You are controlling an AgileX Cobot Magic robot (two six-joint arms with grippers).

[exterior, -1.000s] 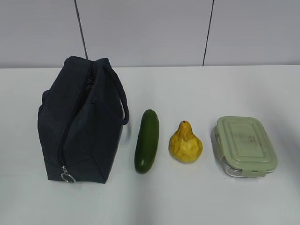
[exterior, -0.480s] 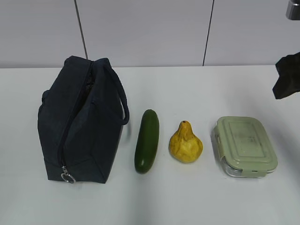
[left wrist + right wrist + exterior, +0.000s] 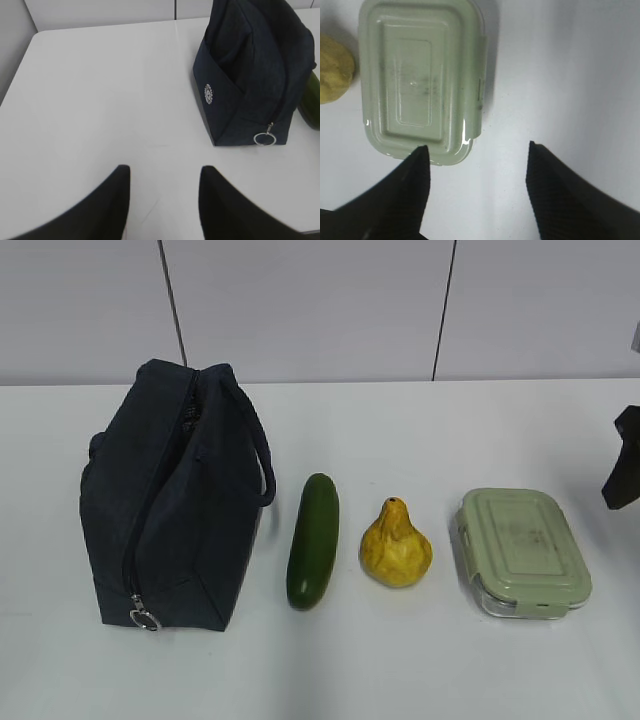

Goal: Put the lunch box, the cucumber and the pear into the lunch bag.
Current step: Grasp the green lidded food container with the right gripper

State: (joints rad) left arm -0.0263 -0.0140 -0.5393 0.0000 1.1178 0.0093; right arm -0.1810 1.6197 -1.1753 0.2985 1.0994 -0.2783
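On the white bench (image 3: 420, 430), the lunch bag (image 3: 170, 500) stands leftmost. Right of it lie the lunch box (image 3: 523, 552) farthest, the cucumber (image 3: 313, 540) nearest, the pear (image 3: 396, 545) between. Right claw (image 3: 477, 162) spread beside the box; left claw (image 3: 164, 182) spread, well apart from the bag.

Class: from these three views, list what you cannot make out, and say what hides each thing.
- Inside of the lunch bag: exterior and left wrist views, its dark fabric hides it.
- Lunch box contents: exterior and right wrist views, covered by its opaque lid.
- Cucumber: left wrist view, cut off by the frame edge and the bag.
- Pear: right wrist view, cut by the left edge.
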